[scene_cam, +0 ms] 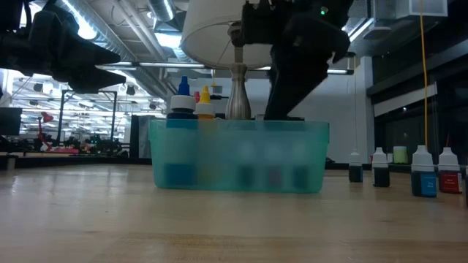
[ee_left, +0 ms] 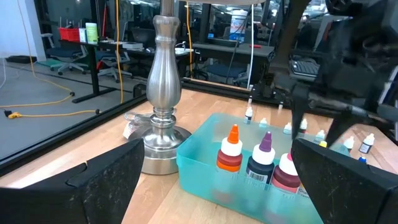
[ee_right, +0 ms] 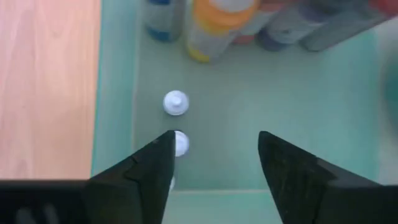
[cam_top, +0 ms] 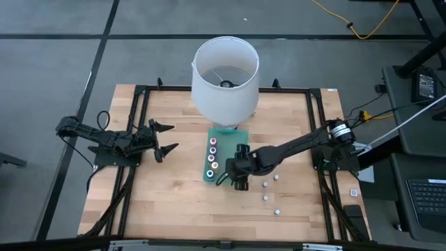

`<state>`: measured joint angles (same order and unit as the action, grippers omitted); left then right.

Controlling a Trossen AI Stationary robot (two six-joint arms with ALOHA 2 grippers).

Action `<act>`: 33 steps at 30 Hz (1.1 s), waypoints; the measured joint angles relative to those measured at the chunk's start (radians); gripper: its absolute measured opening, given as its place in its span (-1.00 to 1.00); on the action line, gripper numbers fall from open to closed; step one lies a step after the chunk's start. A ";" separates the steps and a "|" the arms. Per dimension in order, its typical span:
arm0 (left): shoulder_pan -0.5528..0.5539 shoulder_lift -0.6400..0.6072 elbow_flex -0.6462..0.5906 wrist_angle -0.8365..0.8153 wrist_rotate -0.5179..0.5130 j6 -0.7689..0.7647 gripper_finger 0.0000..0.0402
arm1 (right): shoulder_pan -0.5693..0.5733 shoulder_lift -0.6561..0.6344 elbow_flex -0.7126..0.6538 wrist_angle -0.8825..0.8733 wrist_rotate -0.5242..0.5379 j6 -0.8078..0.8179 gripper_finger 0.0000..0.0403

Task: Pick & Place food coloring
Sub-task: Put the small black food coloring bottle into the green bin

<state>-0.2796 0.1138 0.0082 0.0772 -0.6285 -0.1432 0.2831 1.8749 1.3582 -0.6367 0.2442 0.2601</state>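
Sorting of food-coloring bottles into a translucent teal bin [cam_top: 207, 176] standing at the foot of a white-shaded lamp [cam_top: 224, 75]. The right gripper [cam_top: 239, 183] hangs at the bin's near-right end with its fingers [ee_right: 144, 167] parted over the bin floor and nothing between them; its wrist camera shows two small white-capped bottles [ee_right: 176, 102] standing just beyond the finger tips, apparently set there so that they stand clear of the bottles already filling the bin (a row of coloured caps [cam_top: 212, 157] in the overhead view). Several bottles [cam_top: 265, 185] wait on the table [cam_top: 174, 202] to the right of the bin, within that arm's reach. The left gripper [cam_top: 164, 137] rests well apart on the left, fingers fully spread and empty.
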 joint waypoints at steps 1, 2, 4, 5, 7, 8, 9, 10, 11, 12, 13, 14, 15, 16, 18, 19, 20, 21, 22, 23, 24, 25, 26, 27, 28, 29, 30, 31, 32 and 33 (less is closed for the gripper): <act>0.000 0.000 0.000 0.001 0.000 0.000 0.99 | -0.004 -0.015 0.000 -0.011 0.012 0.001 0.20; 0.000 0.000 0.000 0.001 0.000 0.000 0.99 | -0.007 -0.031 0.000 -0.013 0.025 0.002 0.23; 0.000 0.000 0.000 0.001 0.000 0.000 0.99 | -0.013 -0.061 0.000 -0.024 0.062 0.014 0.30; 0.000 0.000 0.000 0.001 0.000 0.000 0.99 | -0.017 -0.075 0.000 -0.023 0.080 0.027 0.32; 0.000 0.000 0.000 0.001 0.000 0.000 0.99 | -0.026 -0.108 -0.012 -0.023 0.094 0.066 0.37; 0.000 0.000 0.000 0.001 0.000 0.000 0.99 | -0.030 -0.128 -0.020 -0.022 0.094 0.094 0.38; 0.000 0.000 0.000 0.001 0.000 0.000 0.99 | -0.033 -0.147 -0.028 -0.023 0.095 0.129 0.39; 0.000 0.000 0.000 0.001 0.000 0.000 0.99 | -0.039 -0.166 -0.038 -0.025 0.095 0.152 0.39; 0.000 0.000 0.000 0.001 0.000 0.000 0.99 | -0.044 -0.188 -0.051 -0.033 0.095 0.163 0.39; 0.000 0.000 0.000 0.001 0.000 0.000 0.99 | -0.050 -0.207 -0.065 -0.044 0.095 0.177 0.39; 0.000 0.000 0.000 0.001 0.000 0.000 0.99 | -0.056 -0.226 -0.076 -0.051 0.095 0.185 0.39; 0.000 0.000 0.000 0.001 0.000 0.000 0.99 | -0.060 -0.247 -0.089 -0.055 0.095 0.194 0.39; 0.000 0.000 0.000 0.001 0.000 0.000 0.99 | -0.065 -0.269 -0.105 -0.067 0.095 0.209 0.39; 0.000 0.000 0.000 0.000 0.000 0.000 0.99 | -0.069 -0.290 -0.121 -0.076 0.095 0.228 0.38; 0.000 0.000 0.000 0.001 0.000 0.000 0.99 | -0.076 -0.329 -0.154 -0.094 0.096 0.283 0.38; 0.000 0.000 0.000 0.001 0.000 0.000 0.99 | -0.081 -0.349 -0.172 -0.121 0.099 0.320 0.38; 0.000 0.000 0.000 0.000 0.000 0.000 0.99 | -0.086 -0.366 -0.190 -0.143 0.105 0.358 0.38; 0.000 0.000 0.000 0.000 0.000 0.000 0.99 | -0.090 -0.384 -0.207 -0.159 0.117 0.394 0.38; 0.000 0.000 0.000 0.003 0.000 0.000 0.99 | -0.094 -0.403 -0.228 -0.177 0.132 0.433 0.38; 0.000 0.000 0.000 0.003 0.000 0.000 0.99 | -0.100 -0.424 -0.250 -0.201 0.147 0.467 0.38; 0.000 0.000 0.000 0.000 0.000 0.000 0.99 | -0.104 -0.442 -0.274 -0.216 0.158 0.501 0.38; 0.000 0.000 0.000 0.000 0.000 0.000 0.99 | -0.109 -0.460 -0.297 -0.216 0.166 0.530 0.38; 0.000 0.000 0.000 0.002 0.000 0.000 0.99 | -0.114 -0.479 -0.322 -0.219 0.167 0.557 0.38; 0.000 0.000 0.000 0.001 0.000 0.000 0.99 | -0.121 -0.498 -0.347 -0.226 0.168 0.580 0.38; 0.000 0.000 0.000 0.000 0.000 0.000 0.99 | -0.125 -0.515 -0.370 -0.227 0.166 0.607 0.38; 0.000 0.000 0.000 0.001 0.000 0.000 0.99 | -0.129 -0.530 -0.391 -0.226 0.166 0.633 0.38; 0.000 0.000 0.000 0.003 0.000 0.000 0.99 | -0.133 -0.544 -0.414 -0.227 0.165 0.656 0.38; 0.000 0.000 0.000 0.003 0.000 0.000 0.99 | -0.137 -0.558 -0.438 -0.229 0.165 0.677 0.38; 0.000 0.000 0.000 0.000 0.000 0.000 0.99 | -0.141 -0.570 -0.457 -0.232 0.165 0.692 0.38; 0.000 0.000 0.000 0.000 0.000 0.000 0.99 | -0.145 -0.578 -0.476 -0.231 0.165 0.707 0.38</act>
<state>-0.2798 0.1139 0.0082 0.0772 -0.6285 -0.1433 0.1379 1.2967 0.8824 -0.8679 0.4095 0.9675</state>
